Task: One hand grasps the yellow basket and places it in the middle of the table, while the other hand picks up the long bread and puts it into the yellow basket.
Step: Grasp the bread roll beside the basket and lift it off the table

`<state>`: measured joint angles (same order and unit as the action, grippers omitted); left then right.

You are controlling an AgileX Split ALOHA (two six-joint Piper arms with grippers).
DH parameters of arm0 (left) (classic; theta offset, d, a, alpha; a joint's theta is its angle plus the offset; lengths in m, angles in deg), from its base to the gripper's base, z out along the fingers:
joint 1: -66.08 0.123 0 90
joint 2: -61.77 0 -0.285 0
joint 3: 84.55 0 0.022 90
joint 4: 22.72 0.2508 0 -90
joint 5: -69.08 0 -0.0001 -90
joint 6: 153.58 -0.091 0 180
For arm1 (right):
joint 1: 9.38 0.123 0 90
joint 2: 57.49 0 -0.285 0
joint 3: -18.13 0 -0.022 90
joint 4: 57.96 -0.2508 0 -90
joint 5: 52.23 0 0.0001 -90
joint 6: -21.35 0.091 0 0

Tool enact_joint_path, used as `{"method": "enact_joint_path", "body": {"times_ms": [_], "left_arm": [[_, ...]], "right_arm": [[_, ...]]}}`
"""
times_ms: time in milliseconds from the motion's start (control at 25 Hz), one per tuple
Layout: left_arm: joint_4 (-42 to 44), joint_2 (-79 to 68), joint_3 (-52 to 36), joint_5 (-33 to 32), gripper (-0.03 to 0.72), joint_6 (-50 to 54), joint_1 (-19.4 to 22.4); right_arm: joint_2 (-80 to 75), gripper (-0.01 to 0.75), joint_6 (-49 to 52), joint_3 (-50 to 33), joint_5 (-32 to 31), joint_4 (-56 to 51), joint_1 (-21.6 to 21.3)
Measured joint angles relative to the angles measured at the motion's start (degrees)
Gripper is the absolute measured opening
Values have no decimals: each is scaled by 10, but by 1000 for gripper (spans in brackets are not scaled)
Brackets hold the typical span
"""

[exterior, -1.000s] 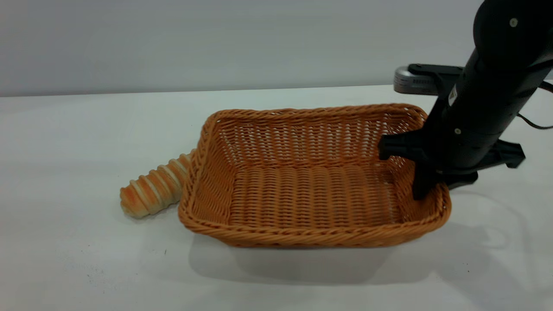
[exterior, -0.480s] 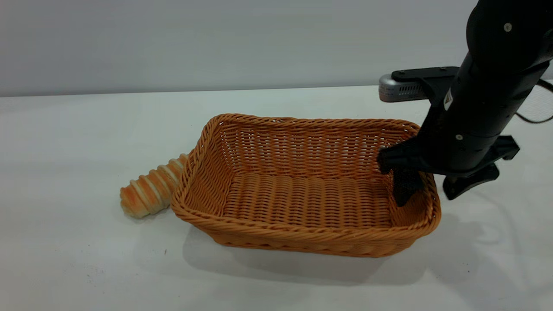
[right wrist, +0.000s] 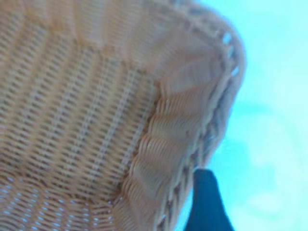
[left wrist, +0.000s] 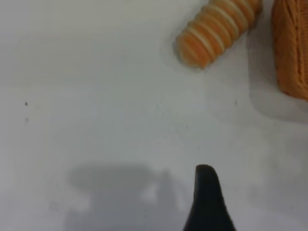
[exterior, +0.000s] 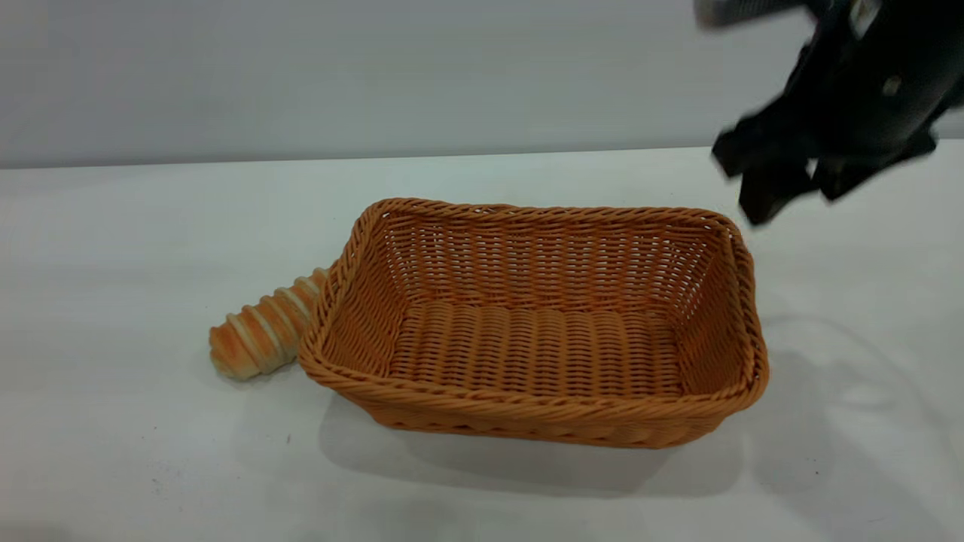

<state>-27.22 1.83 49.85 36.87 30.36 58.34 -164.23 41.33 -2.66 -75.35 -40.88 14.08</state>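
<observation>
The yellow basket (exterior: pixel 531 331) stands flat and empty at the middle of the table (exterior: pixel 135 452). The long bread (exterior: pixel 260 336) lies on the table at the basket's left end, touching its rim. My right gripper (exterior: pixel 794 203) is open and empty, raised above and behind the basket's right end. The right wrist view shows the basket's corner (right wrist: pixel 183 120) below one dark fingertip (right wrist: pixel 206 190). My left gripper shows only in the left wrist view, as one dark fingertip (left wrist: pixel 207 187) above bare table. The bread (left wrist: pixel 216 29) and the basket's edge (left wrist: pixel 291 48) lie farther off from it.
Bare white tabletop lies left of the bread and in front of the basket. A plain grey wall (exterior: pixel 376 75) runs behind the table. The right arm's shadow falls on the table right of the basket.
My right gripper set the tilted basket down flat, let go of its right end, and rose up and to the right. The bread has not moved.
</observation>
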Motion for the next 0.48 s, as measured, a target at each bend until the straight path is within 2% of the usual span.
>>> {"method": "enact_joint_path", "body": {"times_ms": [240, 480], "left_arm": [[0, -123, 68, 12, 563, -9, 0], [0, -260, 125, 13, 563, -85, 0]], "right_arm": [[83, 548, -1, -2, -28, 1, 0], [162, 548, -11, -3, -51, 1, 0]]}}
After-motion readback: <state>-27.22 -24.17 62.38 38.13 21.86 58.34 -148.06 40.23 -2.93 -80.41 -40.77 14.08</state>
